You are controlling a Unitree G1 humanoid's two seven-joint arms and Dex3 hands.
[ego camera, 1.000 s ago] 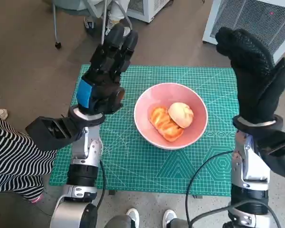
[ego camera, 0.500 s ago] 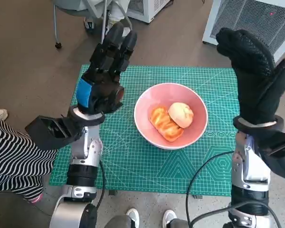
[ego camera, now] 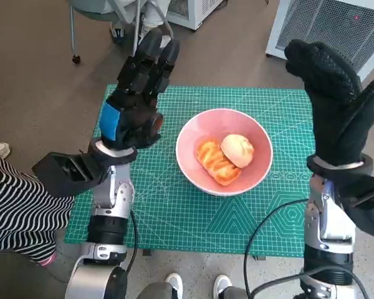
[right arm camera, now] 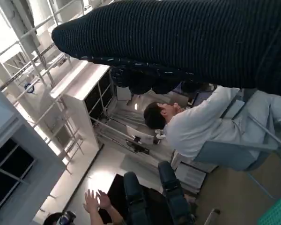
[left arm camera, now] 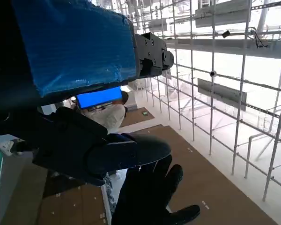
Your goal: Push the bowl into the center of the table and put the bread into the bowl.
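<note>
Pink bowl (ego camera: 224, 151) near the middle of the green cutting mat (ego camera: 174, 212) on the worktop, seen from the head view. Inside it, two pieces of bread: an orange, ridged loaf (ego camera: 216, 162) lying with its long axis from far-left to near-right, and a pale round bun (ego camera: 237, 150) touching it on the right. Both well within the rim, nothing hanging over the edge.

Left robot hand (ego camera: 139, 93) raised above the left part of the mat, fingers stretched out and apart, pointing to the far side, holding nothing. Bowl just to its right and lower. Right robot hand (ego camera: 334, 103) raised over the right edge of the mat, glove flat and extended, holding nothing as well; bowl to its left and lower. Roughly equal standing of the two hands either side of the bowl, neither touching it.

Judged from this: bowl centred and bread already in, so little or nothing left of the task beyond drawing the arms away. Only risk a sleeve or finger clipping the rim on the way down.

Left wrist view mostly blue tape and black fingers against a bright ceiling grid. Right wrist view: a person in a white top (right arm camera: 196, 126) seated, and a raised hand (right arm camera: 96, 200) of someone else. Striped clothing (ego camera: 15, 205) at the left edge of the head view.
</note>
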